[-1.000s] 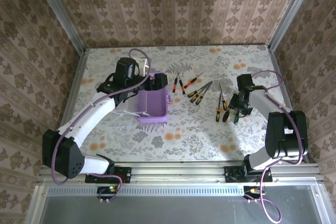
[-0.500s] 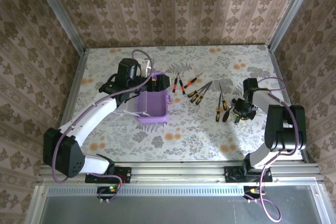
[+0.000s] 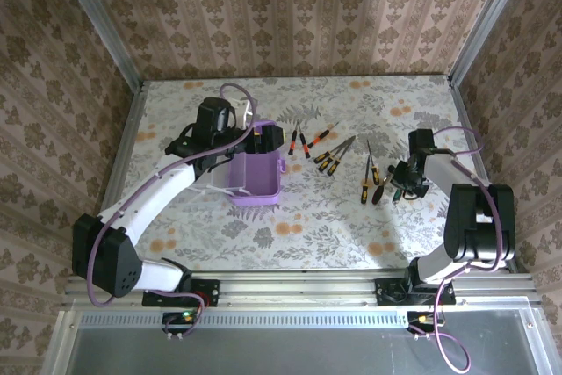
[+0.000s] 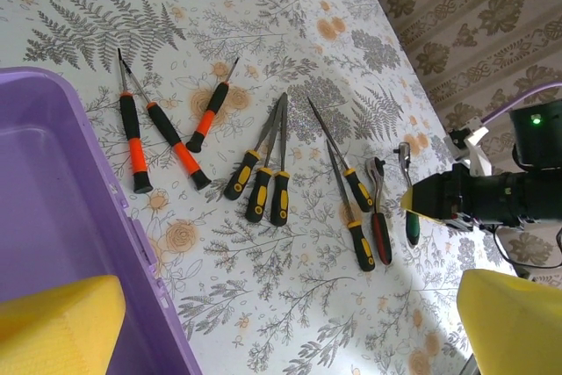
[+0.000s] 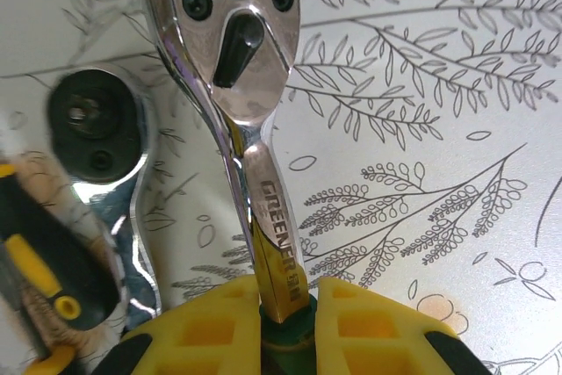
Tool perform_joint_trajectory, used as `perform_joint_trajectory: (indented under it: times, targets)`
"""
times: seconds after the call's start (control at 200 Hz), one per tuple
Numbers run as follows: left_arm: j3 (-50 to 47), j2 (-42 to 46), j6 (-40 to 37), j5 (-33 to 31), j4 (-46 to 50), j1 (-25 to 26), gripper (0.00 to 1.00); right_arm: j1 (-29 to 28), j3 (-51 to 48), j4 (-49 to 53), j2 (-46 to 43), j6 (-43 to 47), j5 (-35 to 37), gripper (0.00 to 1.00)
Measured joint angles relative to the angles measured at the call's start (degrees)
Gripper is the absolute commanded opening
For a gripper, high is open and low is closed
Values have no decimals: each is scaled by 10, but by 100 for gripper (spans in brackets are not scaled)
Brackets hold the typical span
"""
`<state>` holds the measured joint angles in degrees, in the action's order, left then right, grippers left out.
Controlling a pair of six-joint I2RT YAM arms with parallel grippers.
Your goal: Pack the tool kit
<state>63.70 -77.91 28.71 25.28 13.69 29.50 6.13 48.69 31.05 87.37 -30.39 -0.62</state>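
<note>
Right gripper is clenched on the handle of a chrome ratchet wrench (shank stamped GREENER). Its yellow fingers press the handle from both sides, and the ratchet head points away from the wrist. This grip sits near the right edge of the table, about mid-depth. Cannot tell whether the ratchet wrench is lifted or resting on the surface. Just beside its head lies a second ratchet, with a black-and-yellow handle next to that. Left gripper stands wide apart and grasps nothing. It is at the far right corner of the lilac case, with one finger over the case interior and the other over the table. The case sits left of table centre, its inside visible from above. Screwdrivers lie loose on the table between the case and the right gripper, all apart from the case. Three orange-and-black screwdrivers lie nearest the case. Next is a tight cluster of three yellow-and-black screwdrivers. Two longer yellow-and-black drivers lie closest to the ratchets.
</note>
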Motion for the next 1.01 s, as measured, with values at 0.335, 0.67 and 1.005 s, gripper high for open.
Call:
perform_joint_trajectory:
  times: [0.335, 0.67, 1.005]
  targets:
    - [0, 1, 0, -7, 2, -66, 100, -125, 114, 33, -13, -3, 19, 0]
    - [0, 27, 0, -20, -1, -176, 100, -321, 309, 34, 56, -53, 32, 0]
    - [-15, 27, 12, -26, -9, -256, 100, -463, 462, 8, 279, -75, -16, 0]
